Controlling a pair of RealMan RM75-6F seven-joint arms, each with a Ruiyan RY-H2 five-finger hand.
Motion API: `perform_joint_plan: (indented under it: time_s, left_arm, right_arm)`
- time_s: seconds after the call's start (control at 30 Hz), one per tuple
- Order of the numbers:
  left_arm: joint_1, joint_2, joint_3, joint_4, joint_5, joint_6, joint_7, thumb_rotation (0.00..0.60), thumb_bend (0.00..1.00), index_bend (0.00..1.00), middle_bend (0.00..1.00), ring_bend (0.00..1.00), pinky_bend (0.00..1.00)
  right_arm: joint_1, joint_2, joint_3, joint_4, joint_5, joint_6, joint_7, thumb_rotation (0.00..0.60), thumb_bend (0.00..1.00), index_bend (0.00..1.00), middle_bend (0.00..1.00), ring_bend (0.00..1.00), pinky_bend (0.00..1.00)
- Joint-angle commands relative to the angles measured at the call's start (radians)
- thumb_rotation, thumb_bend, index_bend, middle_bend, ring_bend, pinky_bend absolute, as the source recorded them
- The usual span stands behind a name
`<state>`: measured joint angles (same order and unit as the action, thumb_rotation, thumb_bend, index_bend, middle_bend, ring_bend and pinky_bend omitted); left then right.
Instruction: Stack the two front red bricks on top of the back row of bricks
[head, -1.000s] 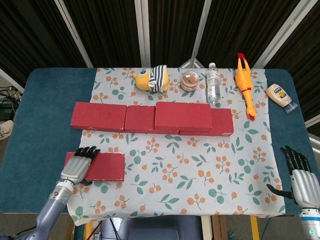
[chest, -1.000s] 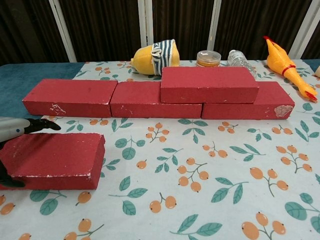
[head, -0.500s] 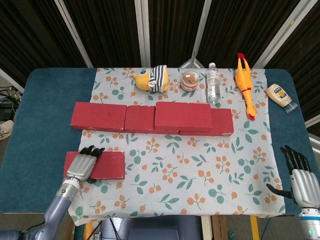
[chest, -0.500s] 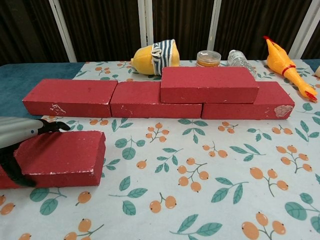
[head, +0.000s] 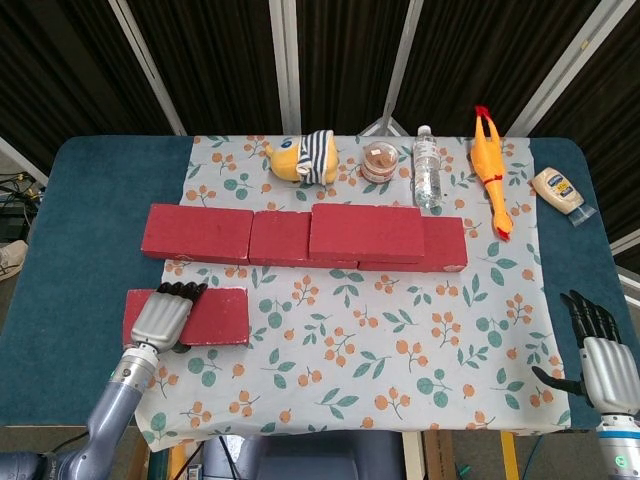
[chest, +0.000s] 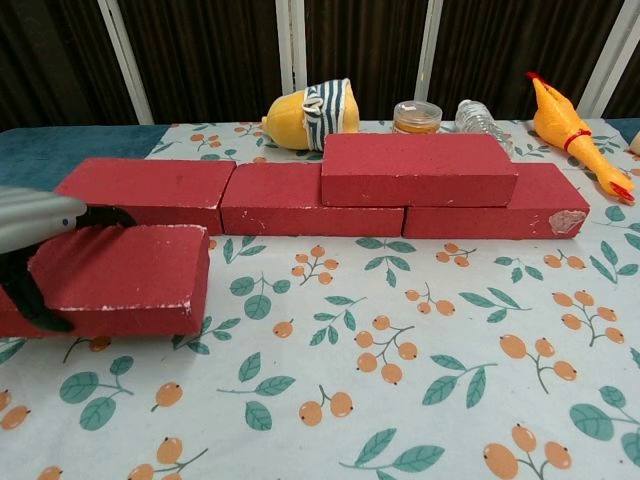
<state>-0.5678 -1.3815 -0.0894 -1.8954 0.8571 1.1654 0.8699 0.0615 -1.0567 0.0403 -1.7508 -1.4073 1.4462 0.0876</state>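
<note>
A: What is the left hand (head: 167, 316) doing?

B: It is grasping the front brick (head: 213, 315), with its fingers lying over the top and the thumb (chest: 28, 300) hooking down the near face. In the chest view the brick is sitting clear of the cloth (head: 400, 340), just in front of the back row (head: 240, 235).

A: And the other brick?

B: The stacked brick (head: 366, 232) is lying on top of the back row, toward its right end.

A: What about the right hand (head: 598, 352)?

B: It is hovering above the table's (head: 70, 250) near right corner, fingers spread and grasping nothing.
</note>
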Motion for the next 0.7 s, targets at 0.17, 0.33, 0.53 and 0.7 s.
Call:
perform_joint_plan:
  time_s: [0.17,0.33,0.53,0.7]
  left_arm:
    - [-0.158,0.165,-0.179,-0.059,-0.175,-0.143,0.012,0.6,0.0,0.29,0.36,0.33,0.35]
    - [-0.289,0.248,-0.249,0.045,-0.347,-0.327,-0.005,0.6,0.0,0.28,0.35,0.33,0.34]
    - [-0.422,0.272,-0.237,0.205,-0.468,-0.485,-0.001,0.6,0.0,0.28,0.34,0.32,0.32]
    - [-0.486,0.25,-0.219,0.322,-0.5,-0.554,-0.029,0.6,0.0,0.27,0.32,0.31,0.31]
  right_arm:
    - [0.011,-0.015,0.013,0.003,0.038,-0.028,-0.03,0.6,0.11,0.0,0.0,0.0,0.0]
    - [0.032,-0.033,0.028,0.006,0.096,-0.072,-0.085,0.6,0.11,0.0,0.0,0.0,0.0]
    - [0.042,-0.051,0.053,0.006,0.169,-0.086,-0.15,0.6,0.11,0.0,0.0,0.0,0.0]
    - [0.042,-0.06,0.066,0.001,0.215,-0.084,-0.187,0.6,0.11,0.0,0.0,0.0,0.0]
